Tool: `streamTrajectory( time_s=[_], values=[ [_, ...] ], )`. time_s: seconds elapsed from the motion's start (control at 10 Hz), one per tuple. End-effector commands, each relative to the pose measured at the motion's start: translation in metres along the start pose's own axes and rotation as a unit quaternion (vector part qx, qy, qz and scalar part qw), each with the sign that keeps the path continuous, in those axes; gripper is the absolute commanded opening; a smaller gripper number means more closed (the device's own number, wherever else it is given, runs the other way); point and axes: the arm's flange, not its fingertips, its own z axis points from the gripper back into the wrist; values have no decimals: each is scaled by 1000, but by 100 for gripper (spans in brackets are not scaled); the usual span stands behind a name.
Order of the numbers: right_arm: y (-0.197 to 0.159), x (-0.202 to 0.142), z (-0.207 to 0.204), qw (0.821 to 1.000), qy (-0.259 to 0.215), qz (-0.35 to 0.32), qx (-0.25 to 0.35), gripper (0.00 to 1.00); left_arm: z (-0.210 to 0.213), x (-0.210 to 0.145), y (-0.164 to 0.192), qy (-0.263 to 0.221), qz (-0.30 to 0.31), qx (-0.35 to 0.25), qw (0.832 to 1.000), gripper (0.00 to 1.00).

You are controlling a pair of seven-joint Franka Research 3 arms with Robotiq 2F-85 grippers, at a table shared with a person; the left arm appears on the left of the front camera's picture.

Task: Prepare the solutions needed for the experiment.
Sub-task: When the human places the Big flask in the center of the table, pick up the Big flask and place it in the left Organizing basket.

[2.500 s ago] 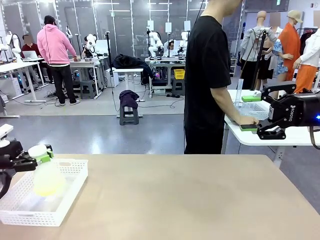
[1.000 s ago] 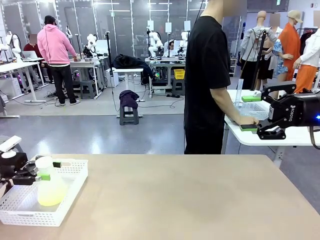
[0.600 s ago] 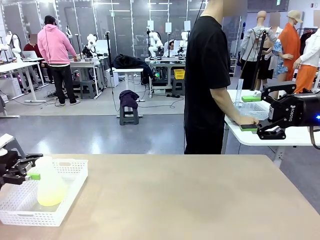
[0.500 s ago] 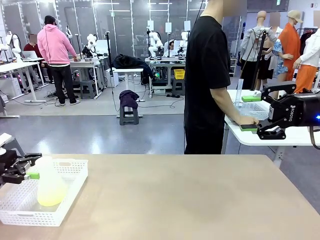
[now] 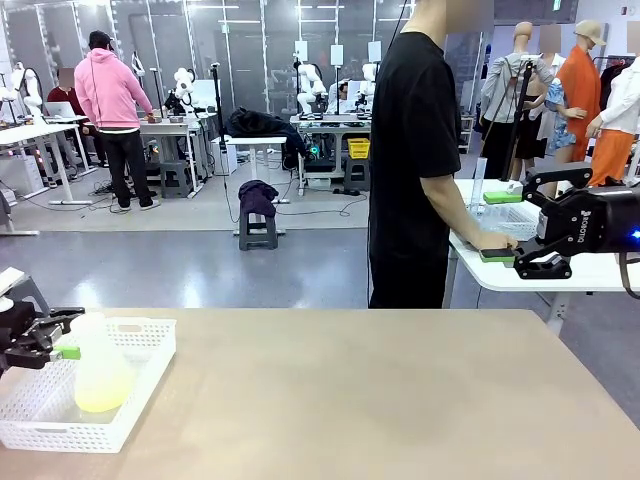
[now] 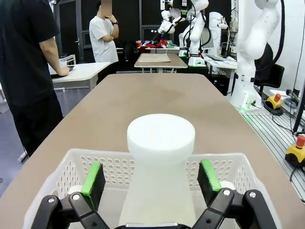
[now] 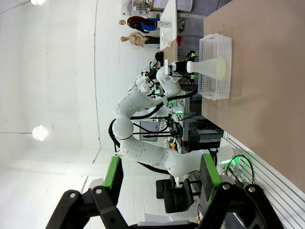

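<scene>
A translucent white flask [image 5: 97,352] stands upright in the white basket [image 5: 148,327] at the table's left end, with the pale yellow solution [image 5: 100,397] pooled in its bottom. My left gripper [image 5: 60,337] is open beside the flask's neck. In the left wrist view the flask's cap [image 6: 161,137] rises between the green pads [image 6: 94,177], with a gap on each side. My right gripper [image 5: 523,225] hangs open and holds nothing, high above the table's right end. The right wrist view shows that gripper [image 7: 162,174] open, with the flask [image 7: 209,67] far off.
A person in a black shirt [image 5: 415,150] stands beyond the far edge, a hand on a side table [image 5: 600,275] at the right. The tan tabletop [image 5: 380,400] is bare from the basket to the right edge.
My left gripper lowered the flask into the basket, then opened and let it go, drawing back a little to the left. The right arm has not moved.
</scene>
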Motion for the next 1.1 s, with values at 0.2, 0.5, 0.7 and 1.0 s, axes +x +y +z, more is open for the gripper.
streamTrajectory(
  time_s=[0.2,0.5,0.7,1.0],
  values=[
    [1,0,0,1000,2,2,4,82,0,0,0,0,0,0,1000,100],
    [1,0,0,1000,2,2,4,82,50,33,8,70,-31,23,997,100],
    [1,0,0,1000,2,2,4,82,91,53,12,133,-19,47,990,100],
    [1,0,0,1000,2,2,4,82,76,113,-5,61,213,63,973,100]
  ],
)
